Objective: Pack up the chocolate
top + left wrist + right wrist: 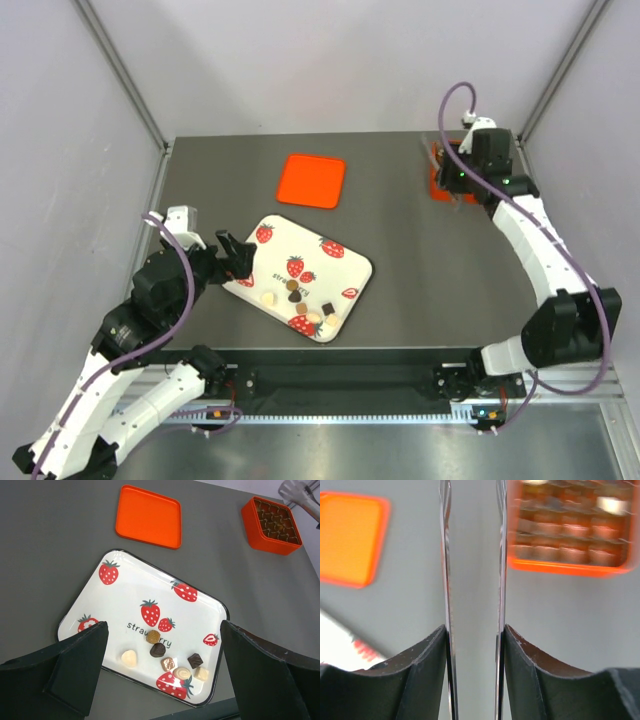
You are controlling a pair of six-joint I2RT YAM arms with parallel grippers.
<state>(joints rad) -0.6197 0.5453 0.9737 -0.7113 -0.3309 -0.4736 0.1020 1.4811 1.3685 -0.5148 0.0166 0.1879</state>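
I see my left tool gaping at the left edge of the tray, chocolate just ahead at its near end. The left arm is nearer; the right tool, blades apart and empty, sits by the box.

I look down on a dark grey, matte counter that fills the middle of my overhead view. Plain panels close it in on three sides: a back wall, a left wall and a right wall, all a faint lilac-white. Slim metal posts run down the two back corners. A black rail lines the near edge. The light is soft and even, leaving only faint shadows.
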